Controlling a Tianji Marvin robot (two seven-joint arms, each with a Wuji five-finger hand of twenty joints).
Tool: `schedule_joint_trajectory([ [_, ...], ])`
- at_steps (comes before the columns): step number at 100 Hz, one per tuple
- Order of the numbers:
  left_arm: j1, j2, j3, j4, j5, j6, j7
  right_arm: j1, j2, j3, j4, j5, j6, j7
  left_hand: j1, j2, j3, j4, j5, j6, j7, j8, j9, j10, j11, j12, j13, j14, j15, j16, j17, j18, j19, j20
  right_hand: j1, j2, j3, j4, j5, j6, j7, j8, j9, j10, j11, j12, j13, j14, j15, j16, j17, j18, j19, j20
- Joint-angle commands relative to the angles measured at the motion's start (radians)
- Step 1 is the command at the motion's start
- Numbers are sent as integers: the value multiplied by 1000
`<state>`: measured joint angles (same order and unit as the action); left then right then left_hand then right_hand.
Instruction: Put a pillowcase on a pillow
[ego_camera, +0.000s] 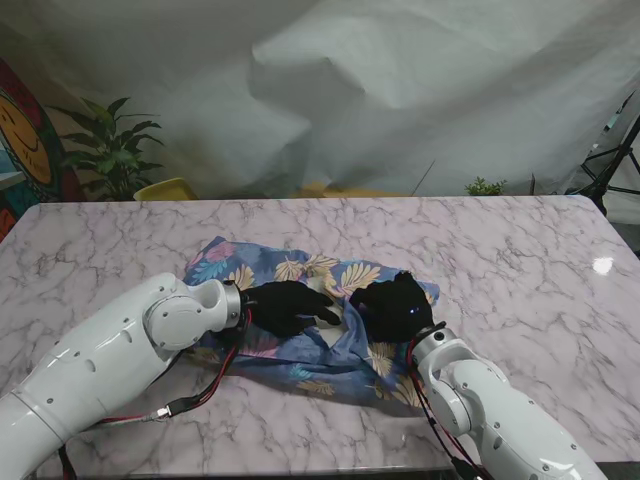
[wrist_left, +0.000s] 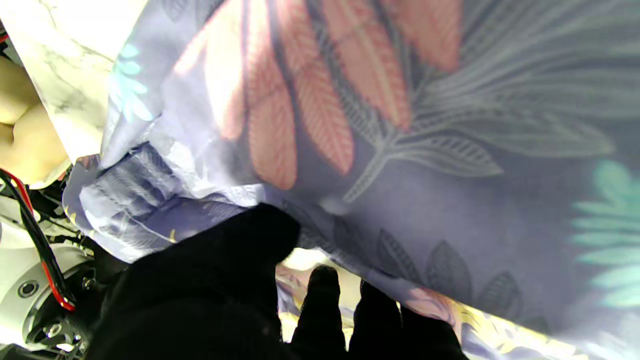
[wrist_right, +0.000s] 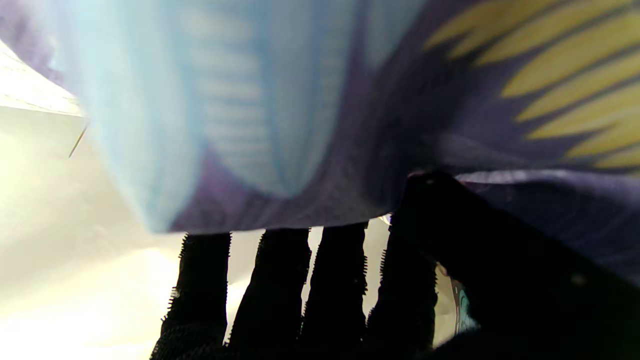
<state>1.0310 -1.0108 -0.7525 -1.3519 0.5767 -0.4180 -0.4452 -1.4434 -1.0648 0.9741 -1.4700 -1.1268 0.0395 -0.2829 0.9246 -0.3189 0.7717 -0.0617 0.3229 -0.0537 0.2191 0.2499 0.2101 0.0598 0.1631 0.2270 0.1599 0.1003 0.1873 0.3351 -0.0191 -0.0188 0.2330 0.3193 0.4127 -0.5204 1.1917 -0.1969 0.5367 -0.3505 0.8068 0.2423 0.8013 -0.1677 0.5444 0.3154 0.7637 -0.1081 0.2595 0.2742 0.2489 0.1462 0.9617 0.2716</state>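
A blue pillowcase (ego_camera: 320, 345) printed with orange, yellow and teal leaves lies crumpled on the marble table (ego_camera: 520, 260), near its middle. My black-gloved left hand (ego_camera: 288, 307) rests on its left part. In the left wrist view, a hemmed fold of the pillowcase (wrist_left: 400, 150) lies between the thumb and the fingers (wrist_left: 320, 300). My right hand (ego_camera: 395, 305) grips the cloth's right part, with the pillowcase (wrist_right: 300, 125) between thumb and fingers (wrist_right: 270, 280). A sliver of white (ego_camera: 340, 308) shows between the hands; I cannot tell whether it is the pillow.
A white backdrop sheet (ego_camera: 400, 90) hangs behind the table. A potted plant (ego_camera: 110, 150) and a yellow object (ego_camera: 165, 188) stand beyond the far left edge. A tripod (ego_camera: 615, 160) stands at the far right. Red cables (ego_camera: 200, 395) trail from my left wrist.
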Motion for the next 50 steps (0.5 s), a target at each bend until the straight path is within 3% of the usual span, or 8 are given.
schedule_joint_trajectory([
  [1,-10,3,9,0,26,2,-7,3,-3,1,-5,-5,6,10,-6,15,-122,4,71,-50,62,35,-61,20,-43,45,-23,-26,83,69,-4,0,-4,32,-35,-16,18,-25,11,-29,16,-20,12,-13,-1,-7,21,-9,24,-22,-5,-25,5,-8],
  [7,-17,6,18,-2,71,0,-1,6,-3,1,-5,-4,6,14,12,42,-253,8,165,-69,216,111,-79,25,-66,140,-46,-38,129,124,-11,-4,31,53,-36,-19,14,-29,16,-26,19,-24,14,-8,-1,-7,22,-7,25,-22,-5,-22,5,-8],
  [10,-17,6,18,-3,102,-2,8,9,-4,-1,-4,-3,7,14,52,21,-342,-19,207,-96,325,166,-80,23,-65,185,-48,-43,143,136,-11,-7,45,54,-34,-23,13,-31,21,-25,21,-26,17,-6,1,-7,24,-7,26,-21,-7,-22,5,-8],
  [12,-13,4,15,-4,123,-2,22,11,-4,-2,-4,-3,8,14,116,3,-468,-15,215,-128,461,211,-76,19,-55,214,-44,-44,156,143,-10,-8,64,56,-32,-26,13,-33,23,-27,22,-28,17,-5,1,-7,24,-6,26,-21,-7,-21,5,-8],
  [18,-1,-2,1,-1,185,-9,89,19,-4,-9,-2,-2,10,14,135,12,-582,1,206,-191,768,297,-57,8,11,256,-21,-41,181,150,-9,-9,139,76,-31,-39,10,-43,31,-33,27,-35,19,-8,0,-7,25,-7,26,-20,-7,-21,5,-8],
  [29,33,-12,-40,-11,246,-2,172,43,-4,-33,7,-5,9,15,122,8,-504,-22,169,-194,916,262,-25,44,100,222,37,24,163,106,5,25,266,69,-55,-51,7,-45,32,-32,28,-41,18,-8,-3,-9,23,-10,23,-20,-8,-21,4,-8],
  [36,59,-28,-69,-8,270,6,262,63,-3,-53,14,-11,12,19,132,14,-442,-44,122,-163,973,280,125,93,127,133,185,73,146,60,77,83,359,38,-93,-50,4,-32,31,-28,24,-42,14,-6,-7,-10,21,-10,20,-21,-9,-22,2,-9],
  [50,91,-55,-102,-12,266,11,399,98,-5,-88,33,-9,15,18,187,-2,-392,-53,55,-101,1025,359,458,-18,222,94,470,29,198,62,165,83,491,58,-160,-27,-9,25,26,-10,2,-4,6,-1,-10,-11,15,-7,16,-21,-13,-22,-1,-11],
])
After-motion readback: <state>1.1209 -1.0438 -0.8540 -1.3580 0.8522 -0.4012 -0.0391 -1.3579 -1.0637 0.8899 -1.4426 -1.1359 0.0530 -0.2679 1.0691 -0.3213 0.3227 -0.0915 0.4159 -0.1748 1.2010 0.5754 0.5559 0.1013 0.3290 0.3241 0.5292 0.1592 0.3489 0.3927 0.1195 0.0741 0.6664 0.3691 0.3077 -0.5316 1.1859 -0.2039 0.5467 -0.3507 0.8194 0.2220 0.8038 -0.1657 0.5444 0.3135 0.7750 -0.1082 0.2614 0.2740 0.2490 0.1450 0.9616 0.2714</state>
